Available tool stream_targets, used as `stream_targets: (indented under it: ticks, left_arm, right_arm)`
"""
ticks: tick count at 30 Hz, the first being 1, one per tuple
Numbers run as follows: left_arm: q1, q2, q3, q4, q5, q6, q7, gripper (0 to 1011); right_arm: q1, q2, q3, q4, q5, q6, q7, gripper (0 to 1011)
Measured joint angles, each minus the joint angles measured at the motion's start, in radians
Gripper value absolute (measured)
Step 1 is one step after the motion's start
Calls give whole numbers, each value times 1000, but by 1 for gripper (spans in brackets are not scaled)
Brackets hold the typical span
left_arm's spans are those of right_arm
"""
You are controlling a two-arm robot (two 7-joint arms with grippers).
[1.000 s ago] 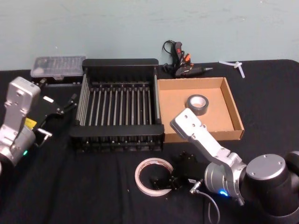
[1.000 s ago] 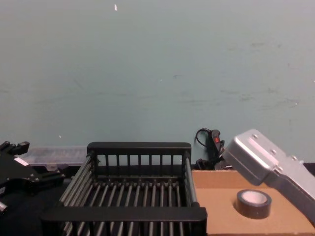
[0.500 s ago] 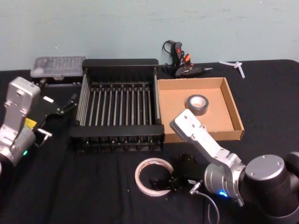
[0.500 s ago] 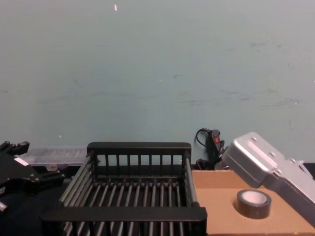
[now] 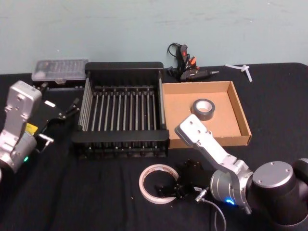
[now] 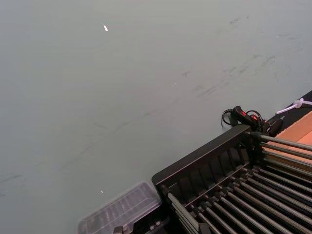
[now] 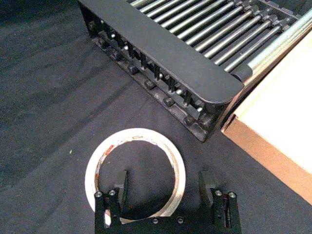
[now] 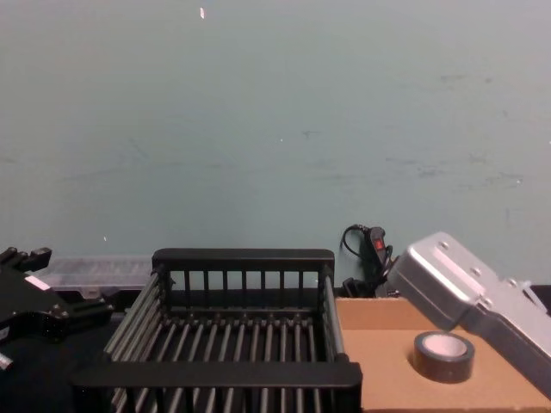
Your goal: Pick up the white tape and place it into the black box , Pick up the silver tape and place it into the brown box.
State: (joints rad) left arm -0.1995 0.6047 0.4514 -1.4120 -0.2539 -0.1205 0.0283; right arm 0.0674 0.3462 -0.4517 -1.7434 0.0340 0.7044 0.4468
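The white tape (image 5: pixel 157 183) lies flat on the black cloth in front of the black box (image 5: pixel 120 135). My right gripper (image 5: pixel 169 189) hangs open over the tape's right side. In the right wrist view, one finger (image 7: pixel 121 185) stands inside the hole of the white tape (image 7: pixel 100 161) and the other outside its rim. The silver tape (image 5: pixel 202 107) rests on its side-flat face inside the brown box (image 5: pixel 179 103), also seen as a dark roll (image 8: pixel 444 355) in the chest view. My left gripper (image 5: pixel 63 112) is parked left of the black box.
A black and red glue gun (image 5: pixel 185 63) with its cable lies behind the boxes. A clear plastic case (image 5: pixel 60 69) sits at the back left, and a small white piece (image 5: pixel 243 68) at the back right. The black box's front rim (image 7: pixel 165 53) is close ahead of the right gripper.
My right arm has stayed in place over the white tape. Both tapes, both boxes and the left arm have stayed put.
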Motion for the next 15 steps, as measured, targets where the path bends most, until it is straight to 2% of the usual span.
stream_targets:
  ticks: [5,6,11,13,15]
  left_arm:
    - [0,0,0,0,0,0,0,1001]
    - [0,0,0,0,0,0,0,1001]
    - [0,0,0,0,0,0,0,1001]
    - [0,0,0,0,0,0,0,1001]
    - [0,0,0,0,0,0,0,1001]
  right_arm:
    - [0,0,0,0,0,0,0,881]
    - [0,0,0,0,0,0,0,822]
    - [0,0,1,0,1,0,0,691]
    - [0,0,1,-1,1,0,0,591]
    - [0,0,1,-1,1,0,0,560]
